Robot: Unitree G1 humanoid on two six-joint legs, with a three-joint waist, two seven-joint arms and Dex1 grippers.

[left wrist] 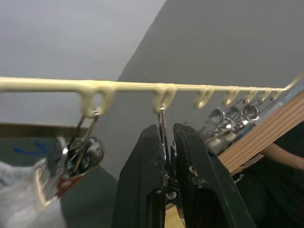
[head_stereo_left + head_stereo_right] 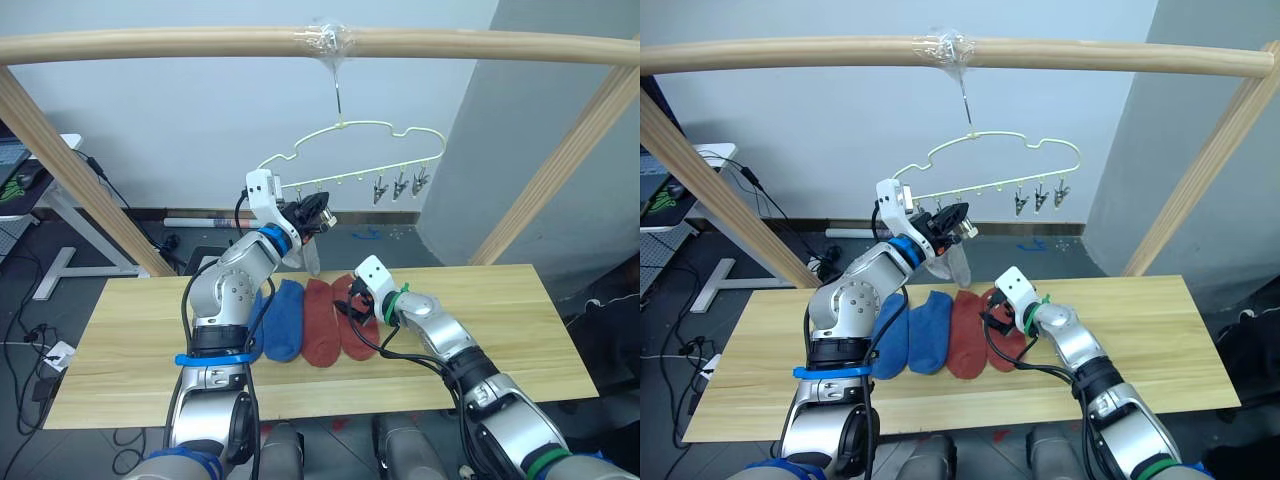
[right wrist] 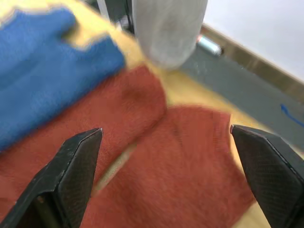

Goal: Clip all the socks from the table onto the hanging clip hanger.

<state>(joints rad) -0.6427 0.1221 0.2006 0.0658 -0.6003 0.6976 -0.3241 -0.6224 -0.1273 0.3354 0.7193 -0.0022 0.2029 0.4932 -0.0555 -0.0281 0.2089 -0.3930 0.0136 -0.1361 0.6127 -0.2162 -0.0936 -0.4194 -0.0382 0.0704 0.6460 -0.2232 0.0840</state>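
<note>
Left eye view: the left gripper [image 2: 318,212] is pinched on a clip [image 1: 163,124] of the clip hanger [image 2: 350,128], a grey sock [image 2: 958,264] dangling just beside it. Directly under the right gripper [image 2: 352,300], spread wide and empty, 2 rust-red socks [image 3: 180,161] lie on the table [image 2: 510,320], 2 blue socks [image 2: 283,320] beside them. Behind stand a pale wall and a wooden pole frame [image 2: 150,46].

We seem to be in a lab or test room set up for robot trials: a bare white wall [image 2: 180,130], a grey partition [image 2: 540,120], and a plain plank surface [image 2: 500,330] under a rough wooden pole frame [image 2: 150,45]. At our left stands a white desk [image 2: 60,200] with loose cables [image 2: 25,300] trailing over a dark floor [image 2: 70,265]
</note>
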